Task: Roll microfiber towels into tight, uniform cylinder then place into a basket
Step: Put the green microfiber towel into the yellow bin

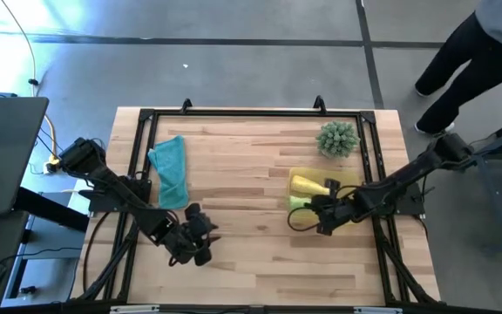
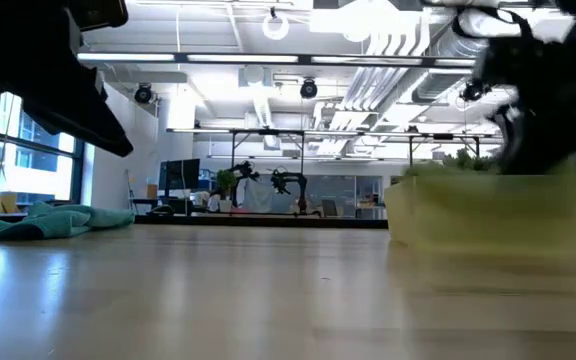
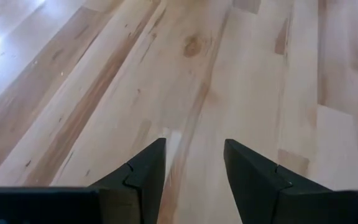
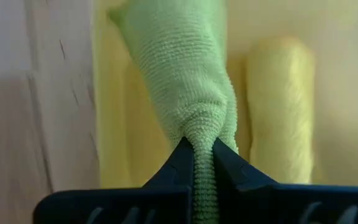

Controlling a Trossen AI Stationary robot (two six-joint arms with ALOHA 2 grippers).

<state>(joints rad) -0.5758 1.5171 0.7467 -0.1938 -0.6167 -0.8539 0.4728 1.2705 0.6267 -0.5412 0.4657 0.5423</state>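
Right gripper (image 4: 202, 163): jaws clamped on lime green towel (image 4: 185, 81) over basket (image 1: 349, 180), beside rolled yellow towel (image 4: 281, 106) | Left gripper (image 3: 194, 165): jaws apart, empty, above bare table (image 1: 260, 253) | Teal towel (image 1: 171, 170): unrolled, far-left | Spiky plant (image 1: 337, 139): just behind basket

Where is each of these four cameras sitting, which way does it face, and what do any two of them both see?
High view: overhead, straight down on the table; both arms, left gripper open, teal towel, plant, a person's legs.
Low view: table height, level across into the room; teal towel, basket.
Left wrist view: past open fingers at bare wood.
Right wrist view: right gripper shut on green towel, yellow towel beside.
Shared: high and right wrist views show both towels at the basket.
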